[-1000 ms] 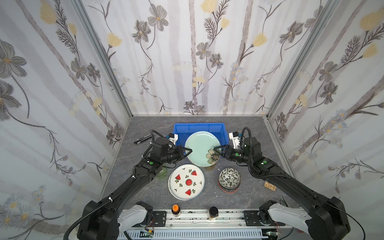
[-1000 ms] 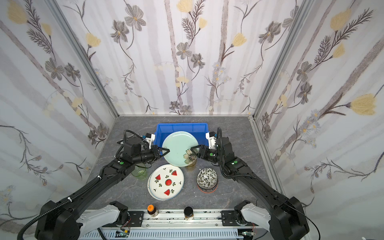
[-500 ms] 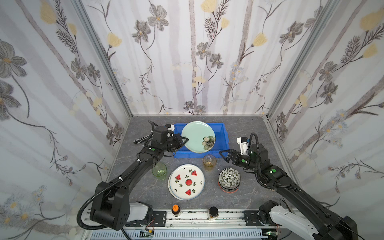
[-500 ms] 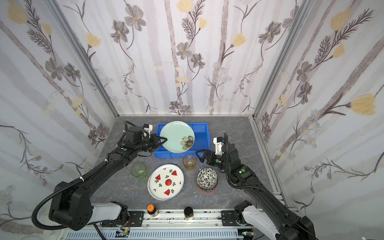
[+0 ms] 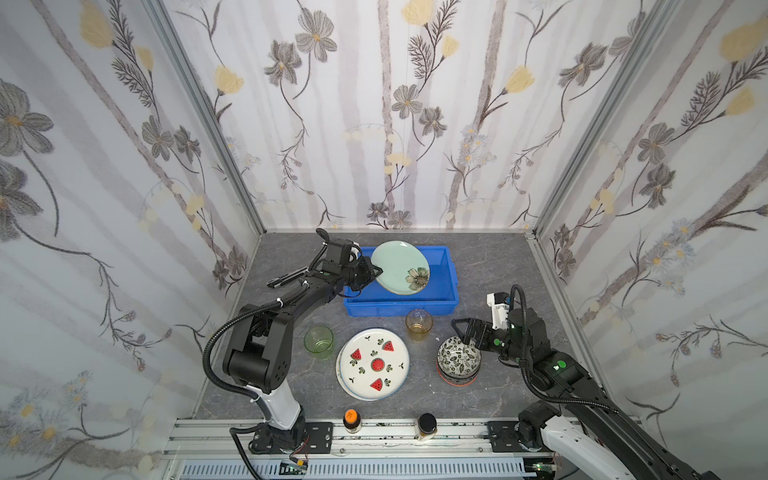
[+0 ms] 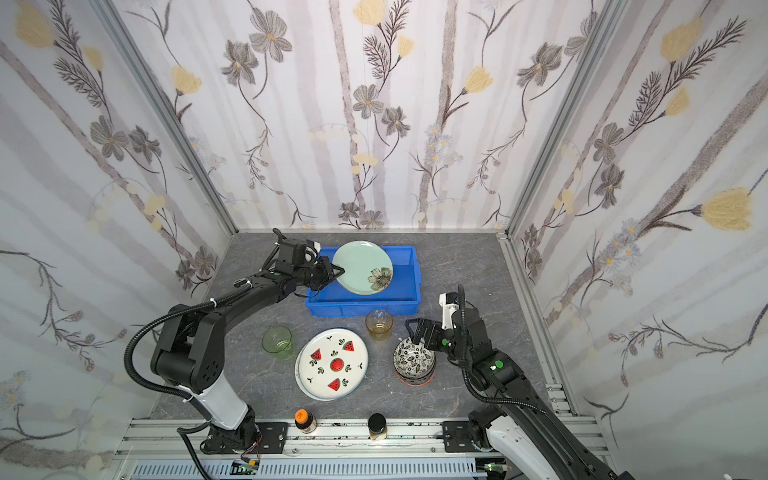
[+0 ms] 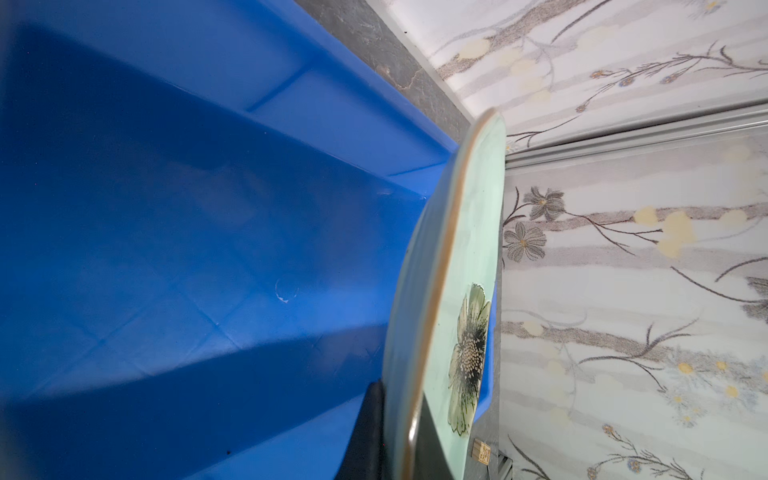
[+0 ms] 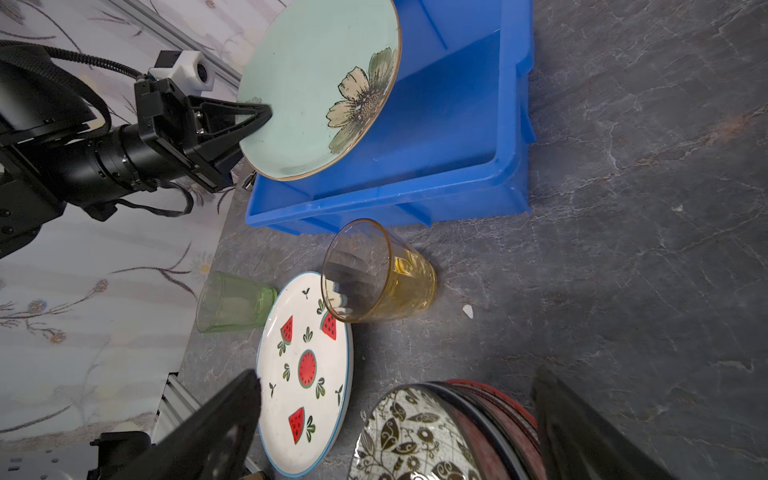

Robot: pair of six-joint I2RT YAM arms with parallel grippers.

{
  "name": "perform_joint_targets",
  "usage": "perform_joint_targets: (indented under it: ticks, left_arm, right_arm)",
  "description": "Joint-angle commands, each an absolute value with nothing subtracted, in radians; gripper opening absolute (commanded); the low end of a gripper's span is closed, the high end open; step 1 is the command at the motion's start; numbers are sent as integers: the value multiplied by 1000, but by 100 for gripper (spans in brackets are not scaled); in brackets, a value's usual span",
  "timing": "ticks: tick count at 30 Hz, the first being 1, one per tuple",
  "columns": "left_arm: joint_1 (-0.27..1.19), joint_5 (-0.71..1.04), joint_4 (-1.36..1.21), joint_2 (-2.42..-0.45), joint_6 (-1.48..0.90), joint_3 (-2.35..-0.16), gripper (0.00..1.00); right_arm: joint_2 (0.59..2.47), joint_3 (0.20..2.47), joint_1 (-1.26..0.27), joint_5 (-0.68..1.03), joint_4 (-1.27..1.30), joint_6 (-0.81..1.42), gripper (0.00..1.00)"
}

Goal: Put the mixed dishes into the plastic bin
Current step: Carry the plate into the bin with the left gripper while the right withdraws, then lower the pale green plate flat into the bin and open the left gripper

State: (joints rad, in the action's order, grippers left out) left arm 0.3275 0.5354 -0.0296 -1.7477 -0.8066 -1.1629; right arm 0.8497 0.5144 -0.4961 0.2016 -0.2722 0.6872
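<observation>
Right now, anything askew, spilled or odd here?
The pale green plate hangs tilted over the blue bin, pinched at its rim by the left gripper, not lying flat. A white fleck lies beside the amber tumbler. Nothing spilled.

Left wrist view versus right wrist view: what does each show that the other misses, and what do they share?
Left wrist only: the underside of the pale green plate, seen edge-on, and most of the blue bin floor. Right wrist only: the amber tumbler, green tumbler, watermelon plate and stacked bowls. Both: the plate, pinched by the left gripper, tilted over the bin.
</observation>
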Motion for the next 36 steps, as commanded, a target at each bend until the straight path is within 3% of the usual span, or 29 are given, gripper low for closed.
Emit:
perform_joint_targets:
  ticks: [1, 25, 32, 36]
  left_arm:
    - [328, 562, -129, -1787, -787, -1200, 0]
    - [328, 548, -127, -1952, -793, -1241, 0]
    - [330, 540, -127, -1960, -792, -1230, 10]
    - [331, 527, -126, -1956, -790, -1219, 23]
  right_arm:
    - [824, 500, -495, 172, -258, 699, 100]
    - [666, 436, -494, 122, -319, 801, 100]
    - [653, 431, -494, 116, -334, 805, 100]
    - [647, 430, -494, 113, -338, 806, 100]
